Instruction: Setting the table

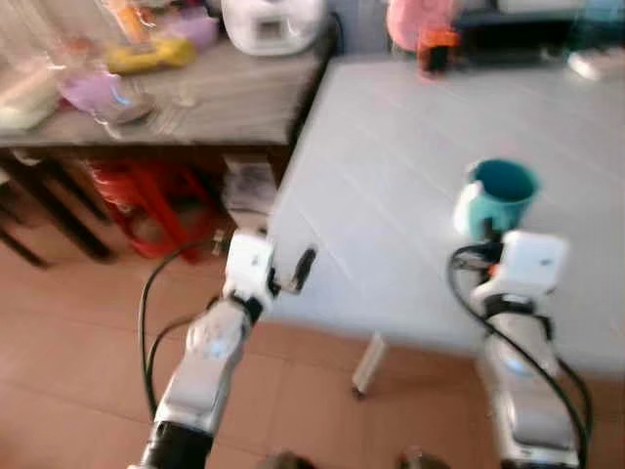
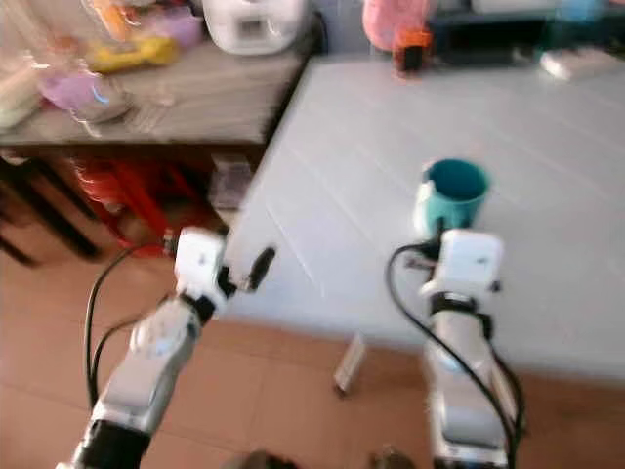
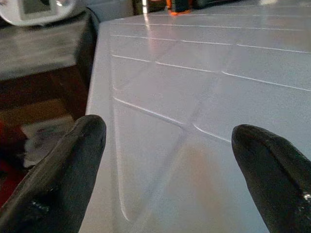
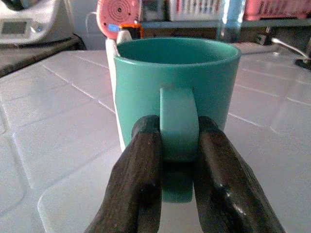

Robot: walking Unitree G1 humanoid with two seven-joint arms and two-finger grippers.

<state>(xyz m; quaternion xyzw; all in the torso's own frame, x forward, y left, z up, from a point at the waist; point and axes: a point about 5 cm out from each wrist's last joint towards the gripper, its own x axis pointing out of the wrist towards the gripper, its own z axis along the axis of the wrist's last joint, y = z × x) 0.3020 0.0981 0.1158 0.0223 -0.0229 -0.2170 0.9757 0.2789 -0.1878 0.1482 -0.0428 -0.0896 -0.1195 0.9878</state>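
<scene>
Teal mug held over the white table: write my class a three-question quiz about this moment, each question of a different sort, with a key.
1. True or false: the right gripper is shut on the handle of the teal mug.
2. The left gripper is: A) holding a spoon, B) open over the white table, C) shut on a plate.
3. Fill in: the mug is held ____ above the table.

Key: 1 true; 2 B; 3 upright.

Teal mug (image 1: 498, 195) held over white table (image 1: 391, 176)
</scene>
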